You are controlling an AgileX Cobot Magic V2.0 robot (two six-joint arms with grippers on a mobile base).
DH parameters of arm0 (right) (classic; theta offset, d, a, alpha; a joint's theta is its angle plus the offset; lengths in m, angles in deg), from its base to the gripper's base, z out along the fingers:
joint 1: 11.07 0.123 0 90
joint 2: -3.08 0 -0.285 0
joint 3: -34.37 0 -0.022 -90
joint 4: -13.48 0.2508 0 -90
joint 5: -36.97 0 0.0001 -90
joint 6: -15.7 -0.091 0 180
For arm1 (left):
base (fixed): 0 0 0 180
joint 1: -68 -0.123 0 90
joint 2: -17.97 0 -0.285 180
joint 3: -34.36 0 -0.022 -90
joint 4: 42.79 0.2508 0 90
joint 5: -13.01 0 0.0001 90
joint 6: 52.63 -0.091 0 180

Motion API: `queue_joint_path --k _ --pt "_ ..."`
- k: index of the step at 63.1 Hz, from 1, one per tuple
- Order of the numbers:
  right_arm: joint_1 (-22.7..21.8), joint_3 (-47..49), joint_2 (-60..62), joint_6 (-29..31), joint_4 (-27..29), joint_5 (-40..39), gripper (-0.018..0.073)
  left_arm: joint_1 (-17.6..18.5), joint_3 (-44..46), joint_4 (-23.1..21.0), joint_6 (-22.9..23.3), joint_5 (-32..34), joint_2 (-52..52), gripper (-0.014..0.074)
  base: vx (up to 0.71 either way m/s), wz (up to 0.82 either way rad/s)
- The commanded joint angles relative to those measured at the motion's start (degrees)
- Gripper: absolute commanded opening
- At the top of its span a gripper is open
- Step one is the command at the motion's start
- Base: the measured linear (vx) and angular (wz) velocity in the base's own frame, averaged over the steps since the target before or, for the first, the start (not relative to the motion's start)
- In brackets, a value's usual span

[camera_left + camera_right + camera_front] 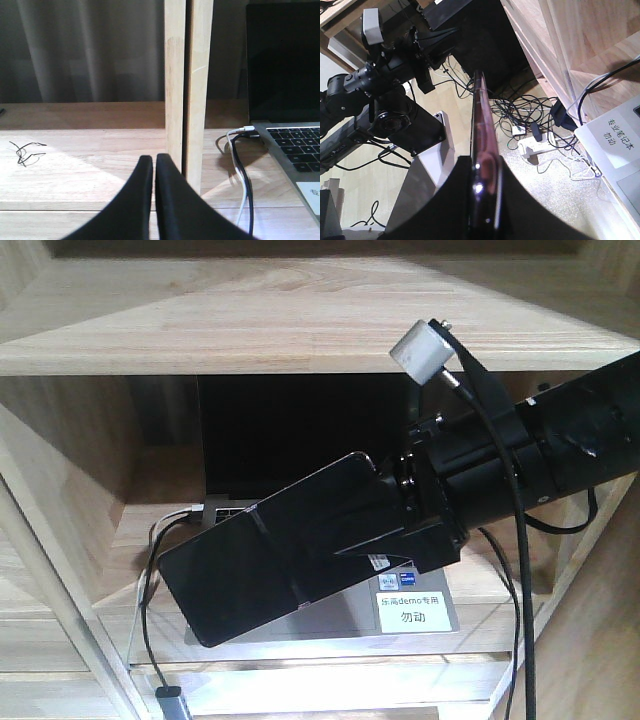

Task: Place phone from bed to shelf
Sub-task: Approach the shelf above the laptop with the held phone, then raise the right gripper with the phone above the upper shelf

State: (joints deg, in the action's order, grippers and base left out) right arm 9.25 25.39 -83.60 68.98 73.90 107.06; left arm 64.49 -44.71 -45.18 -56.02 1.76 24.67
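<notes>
phone (270,550): one
laptop (295,150): one
shelf (300,330): one
grippers: two, left gripper (153,160) and right gripper (482,165)
printed card (415,612) on laptop: one
cables (243,192) beside laptop: two, white and black

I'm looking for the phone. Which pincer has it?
The right pincer: it grips the phone in front of the laptop. The left pincer is shut on nothing, near an upright board of the shelf.

right arm (560,455) reaches in from 3 o'clock, its right gripper (484,167) clamped on the phone (250,560), aimed toward 8 o'clock. left gripper (153,161) has its fingers pressed together.
</notes>
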Motion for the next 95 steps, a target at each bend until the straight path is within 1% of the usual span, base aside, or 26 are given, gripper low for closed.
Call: queue_joint_path --k 1,28,34,41,45,49,57,63,68,82,89,95 --pt "-0.10 1.54 1.97 0.13 4.60 3.65 -0.0002 -0.02 -0.41 -0.53 0.00 3.99 -0.48 0.0001 0.00 0.00" --pt "-0.10 1.54 1.97 0.13 4.76 3.41 -0.0002 -0.02 -0.41 -0.53 0.00 3.99 -0.48 0.0001 0.00 0.00" --pt "-0.10 1.54 1.97 0.13 6.20 2.67 -0.0002 -0.02 -0.41 -0.53 0.00 3.99 -0.48 0.0001 0.00 0.00" --pt "-0.10 2.05 1.97 0.13 10.20 2.97 -0.0002 -0.02 -0.41 -0.53 0.00 3.99 -0.48 0.0001 0.00 0.00" --pt "-0.10 3.43 1.97 0.13 11.53 3.08 -0.0002 -0.02 -0.41 -0.53 0.00 3.99 -0.48 0.0001 0.00 0.00" --pt "-0.10 5.70 1.97 0.13 12.41 3.08 -0.0002 -0.02 -0.41 -0.53 0.00 3.99 -0.48 0.0001 0.00 0.00" --pt "-0.10 11.55 1.97 0.05 12.41 2.85 -0.0002 -0.02 -0.41 -0.53 0.00 3.99 -0.48 0.0001 0.00 0.00" --pt "-0.10 16.52 1.97 -0.65 12.41 1.12 -0.0002 -0.02 -0.41 -0.53 0.00 3.99 -0.48 0.0001 0.00 0.00" --pt "-0.10 20.78 1.97 -1.80 12.41 -2.28 -0.0002 -0.02 -0.41 -0.53 0.00 3.99 -0.48 0.0001 0.00 0.00" --pt "-0.10 29.21 0.70 -1.38 12.34 -13.35 -0.0002 -0.02 -0.41 -0.53 0.00 3.99 -0.48 0.0001 0.00 0.00" --pt "-0.10 33.94 -2.01 -1.38 12.40 -16.18 -0.0002 -0.02 -0.41 -0.53 0.00 3.99 -0.48 0.0001 0.00 0.00" --pt "0.09 38.73 -5.62 -1.38 13.02 -16.77 -0.0002 -0.02 -0.41 -0.53 0.00 3.99 -0.48 0.0001 0.00 0.00"
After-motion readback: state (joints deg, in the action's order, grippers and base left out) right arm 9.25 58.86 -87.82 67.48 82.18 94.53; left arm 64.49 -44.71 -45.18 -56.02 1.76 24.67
